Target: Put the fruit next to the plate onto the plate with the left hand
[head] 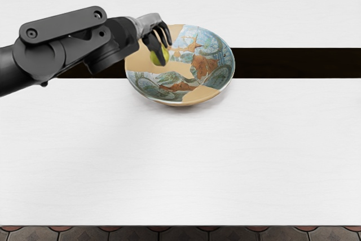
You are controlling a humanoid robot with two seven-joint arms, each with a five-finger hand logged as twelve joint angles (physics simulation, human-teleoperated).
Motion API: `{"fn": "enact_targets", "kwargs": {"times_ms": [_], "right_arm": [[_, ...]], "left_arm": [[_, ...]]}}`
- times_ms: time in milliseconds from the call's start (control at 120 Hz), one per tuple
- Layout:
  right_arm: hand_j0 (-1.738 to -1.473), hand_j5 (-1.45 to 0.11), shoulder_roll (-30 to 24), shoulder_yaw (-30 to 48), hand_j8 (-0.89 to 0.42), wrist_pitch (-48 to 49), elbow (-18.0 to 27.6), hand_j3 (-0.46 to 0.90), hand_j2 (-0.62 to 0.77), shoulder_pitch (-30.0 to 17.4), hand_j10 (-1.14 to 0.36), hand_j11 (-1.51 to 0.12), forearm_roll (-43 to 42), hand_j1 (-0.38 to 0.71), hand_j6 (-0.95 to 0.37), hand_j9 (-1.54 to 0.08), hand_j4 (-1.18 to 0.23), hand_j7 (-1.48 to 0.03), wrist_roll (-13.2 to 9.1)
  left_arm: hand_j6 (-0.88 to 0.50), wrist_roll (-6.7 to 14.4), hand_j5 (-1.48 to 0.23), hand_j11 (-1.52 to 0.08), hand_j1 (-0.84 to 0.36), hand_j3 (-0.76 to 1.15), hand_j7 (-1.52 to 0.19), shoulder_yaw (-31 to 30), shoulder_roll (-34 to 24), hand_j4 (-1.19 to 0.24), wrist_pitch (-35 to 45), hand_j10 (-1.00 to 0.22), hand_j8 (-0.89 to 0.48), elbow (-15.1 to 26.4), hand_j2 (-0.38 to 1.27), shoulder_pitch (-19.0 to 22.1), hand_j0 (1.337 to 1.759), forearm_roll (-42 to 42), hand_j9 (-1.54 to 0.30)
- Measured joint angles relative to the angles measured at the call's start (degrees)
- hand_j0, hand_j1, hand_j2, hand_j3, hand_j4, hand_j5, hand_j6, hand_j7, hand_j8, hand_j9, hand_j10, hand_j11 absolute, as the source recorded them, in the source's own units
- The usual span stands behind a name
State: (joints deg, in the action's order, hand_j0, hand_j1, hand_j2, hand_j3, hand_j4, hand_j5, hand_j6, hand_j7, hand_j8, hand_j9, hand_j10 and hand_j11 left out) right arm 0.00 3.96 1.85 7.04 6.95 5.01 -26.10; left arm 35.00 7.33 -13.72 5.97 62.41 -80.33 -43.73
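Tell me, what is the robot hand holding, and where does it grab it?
The left hand holds a small yellow-green fruit, fingers wrapped over its top and sides, over the plate's left part.

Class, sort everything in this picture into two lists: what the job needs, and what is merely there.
Job: dark left hand, gripping the small round yellow-green fruit; blue-and-orange patterned ceramic plate.
Merely there: white table; black gap across it; brown tiled floor at the bottom edge.
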Motion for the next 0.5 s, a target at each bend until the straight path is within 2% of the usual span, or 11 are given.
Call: {"fn": "enact_targets", "kwargs": {"times_ms": [133, 317, 500], "right_arm": [[-1.658, 0.0, 0.0, 0.0, 0.0, 0.0, 0.0, 0.0, 0.0, 0.1, 0.0, 0.0, 0.0, -0.35, 0.0, 0.0, 0.0, 0.0, 0.0], [-1.658, 0.0, 0.0, 0.0, 0.0, 0.0, 0.0, 0.0, 0.0, 0.1, 0.0, 0.0, 0.0, -0.35, 0.0, 0.0, 0.0, 0.0, 0.0], [-1.658, 0.0, 0.0, 0.0, 0.0, 0.0, 0.0, 0.0, 0.0, 0.1, 0.0, 0.0, 0.0, -0.35, 0.0, 0.0, 0.0, 0.0, 0.0]], "left_arm": [[-0.63, 0.0, -1.15, -1.11, -0.44, 0.0, -1.13, 0.0, 0.4, -0.82, 0.0, -0.63, -0.46, -0.6, 0.76, -0.4, 1.657, 0.0, -1.11], [-0.48, 0.0, -0.75, -0.74, -0.2, 0.0, -0.75, 2.2, 0.5, -0.56, 5.9, -0.48, -0.41, -0.6, 0.39, 0.2, 1.658, -0.2, -0.73], [-0.37, 0.0, -0.53, -0.52, -0.07, 0.0, -0.52, 3.4, 1.2, -0.4, 7.3, -0.37, -0.34, -0.7, 0.19, 0.2, 1.658, -0.2, -0.52]]}}
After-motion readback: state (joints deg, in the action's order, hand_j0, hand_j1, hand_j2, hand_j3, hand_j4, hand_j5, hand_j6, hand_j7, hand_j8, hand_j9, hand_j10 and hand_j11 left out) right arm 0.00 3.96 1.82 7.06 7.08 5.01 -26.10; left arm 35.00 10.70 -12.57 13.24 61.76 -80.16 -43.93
